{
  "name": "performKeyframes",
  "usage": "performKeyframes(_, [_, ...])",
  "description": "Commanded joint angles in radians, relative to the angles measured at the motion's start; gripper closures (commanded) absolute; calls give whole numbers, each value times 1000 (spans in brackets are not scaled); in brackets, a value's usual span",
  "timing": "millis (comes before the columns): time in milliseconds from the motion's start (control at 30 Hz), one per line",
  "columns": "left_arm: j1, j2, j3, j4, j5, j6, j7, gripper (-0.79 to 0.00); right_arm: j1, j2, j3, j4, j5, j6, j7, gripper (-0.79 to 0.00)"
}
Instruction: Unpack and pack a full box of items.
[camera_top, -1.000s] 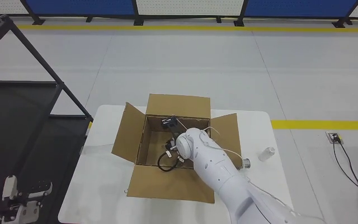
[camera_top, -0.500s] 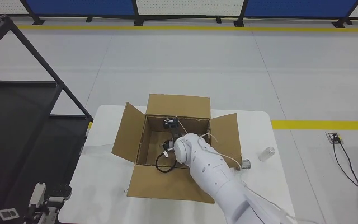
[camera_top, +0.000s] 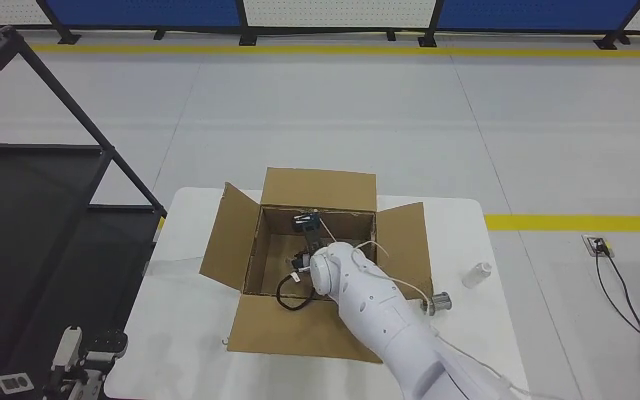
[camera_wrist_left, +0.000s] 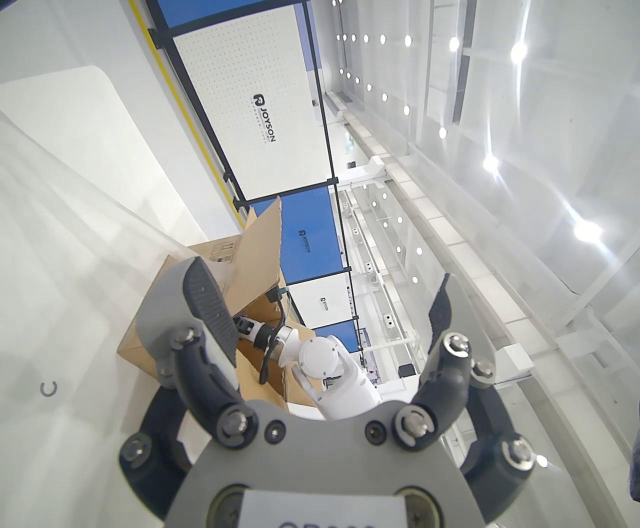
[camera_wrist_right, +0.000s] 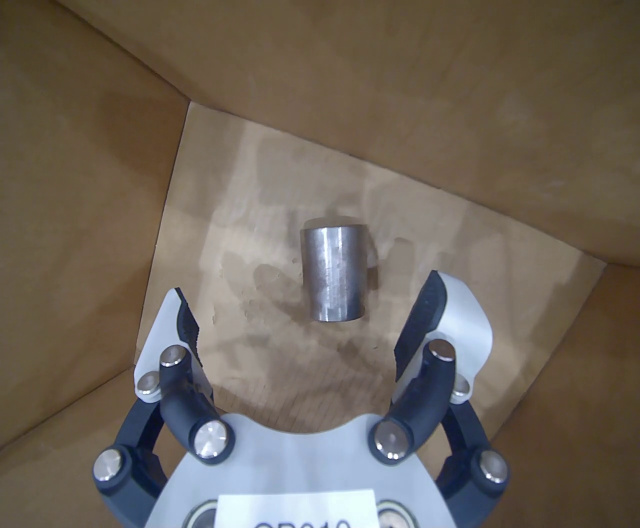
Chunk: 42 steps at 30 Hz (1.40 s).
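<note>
An open cardboard box (camera_top: 318, 186) stands on the white table (camera_top: 190, 300). My right arm reaches down into it, wrist nearer the near wall. On the box floor (camera_wrist_right: 240, 240) lies a short grey metal cylinder (camera_wrist_right: 334, 272). My right gripper (camera_wrist_right: 306, 287) is open just above it, one finger on each side, not touching it. My left gripper (camera_wrist_left: 325, 280) is open and holds nothing. It sits low beside the table, facing the box (camera_wrist_left: 260, 250) and the right arm (camera_wrist_left: 320, 357).
A small clear bottle (camera_top: 477, 273) and a second metal cylinder (camera_top: 437, 300) lie on the table to the right of the box. All the box flaps are folded outward. A black cable loop (camera_top: 288, 296) hangs from the right arm over the box.
My right arm's elbow has shifted slightly left over the box, uncovering more of the cylinder on the table. A grey device at the lower left moved right between the two earlier frames.
</note>
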Motion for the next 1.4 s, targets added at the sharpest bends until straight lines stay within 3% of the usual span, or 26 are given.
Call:
performKeyframes(0, [-5,0,3,-3,9,3,-5,-785,-10,-3,-10,-15,-27,52,-24,-785])
performKeyframes(133, [-5,-2,3,-3,13,-2,-11,-785,-28,-10,-29,-33,-75,80,-41,-785])
performKeyframes(433, [-10,-6,-5,5,6,-3,0,-785,-7,-15,-20,7,-89,38,-19,-785])
performKeyframes(567, [-12,-8,-6,6,3,-5,3,-785,-6,-16,-16,27,-89,3,-11,-376])
performKeyframes(733, [-14,-10,-9,8,2,-7,2,-785,-7,-16,-10,52,-90,-31,-12,-246])
performKeyframes(933, [-16,-12,-11,10,5,-8,-2,-785,-6,-16,-3,66,-88,-55,0,-206])
performKeyframes(1100, [-18,-13,-13,12,10,-8,-3,-785,-2,-14,3,67,-90,-76,-1,-9])
performKeyframes(1367, [-26,-16,-7,9,19,-4,-10,-785,21,1,8,68,-104,-196,66,0])
